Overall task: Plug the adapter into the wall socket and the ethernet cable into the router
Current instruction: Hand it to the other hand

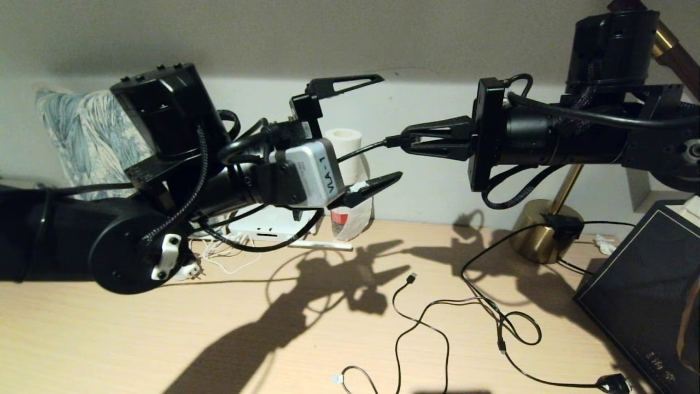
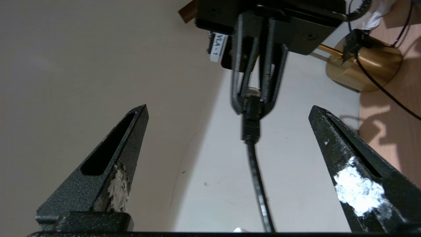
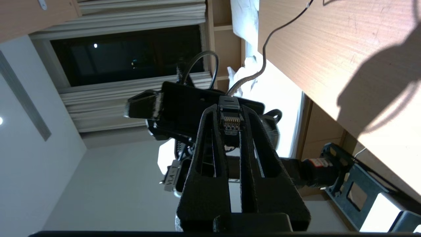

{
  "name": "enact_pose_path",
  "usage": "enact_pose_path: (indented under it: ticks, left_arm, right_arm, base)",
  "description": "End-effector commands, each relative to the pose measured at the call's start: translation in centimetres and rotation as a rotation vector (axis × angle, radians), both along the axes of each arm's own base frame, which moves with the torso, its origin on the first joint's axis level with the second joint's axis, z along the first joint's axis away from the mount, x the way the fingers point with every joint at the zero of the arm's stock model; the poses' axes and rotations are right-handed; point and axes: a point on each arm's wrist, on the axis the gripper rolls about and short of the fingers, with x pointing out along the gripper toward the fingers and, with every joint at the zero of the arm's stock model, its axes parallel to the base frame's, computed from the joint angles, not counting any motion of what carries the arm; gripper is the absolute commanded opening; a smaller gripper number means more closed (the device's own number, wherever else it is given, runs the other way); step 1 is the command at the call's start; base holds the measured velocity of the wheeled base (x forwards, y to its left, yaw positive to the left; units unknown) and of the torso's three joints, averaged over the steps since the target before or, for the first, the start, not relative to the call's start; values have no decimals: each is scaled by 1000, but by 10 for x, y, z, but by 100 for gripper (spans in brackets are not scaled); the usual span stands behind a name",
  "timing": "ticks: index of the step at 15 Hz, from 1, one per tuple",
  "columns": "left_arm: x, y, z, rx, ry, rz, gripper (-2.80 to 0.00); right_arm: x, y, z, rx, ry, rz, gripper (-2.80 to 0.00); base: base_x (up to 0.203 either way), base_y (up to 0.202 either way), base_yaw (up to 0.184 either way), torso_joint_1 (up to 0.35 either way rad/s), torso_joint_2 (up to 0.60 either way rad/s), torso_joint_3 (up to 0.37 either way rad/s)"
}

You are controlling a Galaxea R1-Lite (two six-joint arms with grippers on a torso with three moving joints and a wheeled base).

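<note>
Pale matt wood-grain worktop [image 1: 164, 339]; glossy brushed-brass lamp base [image 1: 538, 232] at its two o'clock; rough, grainy black plastic fingers [image 2: 108, 164] with worn pale patches; smooth black ethernet cable [image 2: 258, 184]; leaf-print cloth cushion [image 1: 87, 137]

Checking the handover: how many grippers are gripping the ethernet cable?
1. The right gripper is shut on the connector of the ethernet cable; the left gripper, facing it, stands open around the cable without touching it.

both arms are matte black, wrapped with braided and smooth black cables. the left gripper [image 1: 363, 128] has slim, hollow, pointed black fingers [image 2: 108, 164] with scuffed whitish inner faces. just behind it sits a grey-white box [image 1: 314, 172] marked "vla-1". a white clip [image 1: 167, 257] sits on the left arm's round joint.
</note>
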Motion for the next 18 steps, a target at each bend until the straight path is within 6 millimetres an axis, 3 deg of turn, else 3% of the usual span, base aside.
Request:
enact_pose_path:
  ticks: [1, 7, 8, 18]
  left_arm:
    - [4, -2, -4, 6, 0, 0, 0]
    - [4, -2, -4, 5, -2, 2, 0]
    - [4, -2, -4, 6, 0, 2, -280]
    - [8, -7, -5, 5, -1, -4, -280]
  right_arm:
    - [0, -1, 1, 7, 13, 4, -280]
    - [0, -2, 0, 6, 17, 4, -280]
    - [0, -2, 0, 5, 17, 4, -280]
    - [0, -1, -1, 4, 20, 5, -280]
  base:
    - [0, 0, 0, 0, 0, 0]
    - [0, 0, 0, 0, 0, 0]
    - [0, 0, 0, 0, 0, 0]
    - [0, 0, 0, 0, 0, 0]
